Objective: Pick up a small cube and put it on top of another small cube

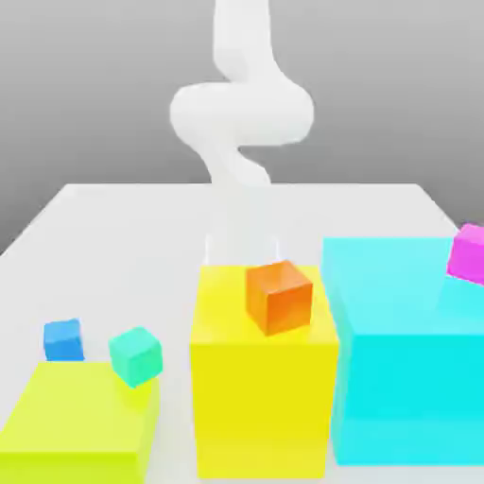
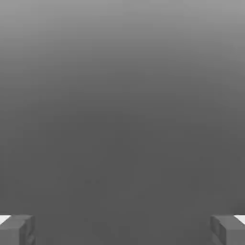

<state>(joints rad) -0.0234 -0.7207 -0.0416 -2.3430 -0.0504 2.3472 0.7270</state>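
Note:
The small cube (image 1: 62, 339), bright blue, sits on the white table at the exterior view's left, just behind a lime block (image 1: 80, 425). A small teal-green cube (image 1: 135, 355) rests beside it at the lime block's far corner. My white arm (image 1: 241, 113) rises at the back of the table, and its lower end drops behind the big yellow block (image 1: 265, 397), far from the blue cube. In the hand view my gripper (image 2: 122, 229) is open, its grey fingertips (image 2: 16, 229) set wide apart with nothing between them, against a plain grey background.
An orange cube (image 1: 279, 297) lies on top of the yellow block. A big cyan block (image 1: 406, 359) stands at the exterior view's right with a magenta cube (image 1: 468, 253) on it. The white table (image 1: 113, 227) stretches back behind the blocks.

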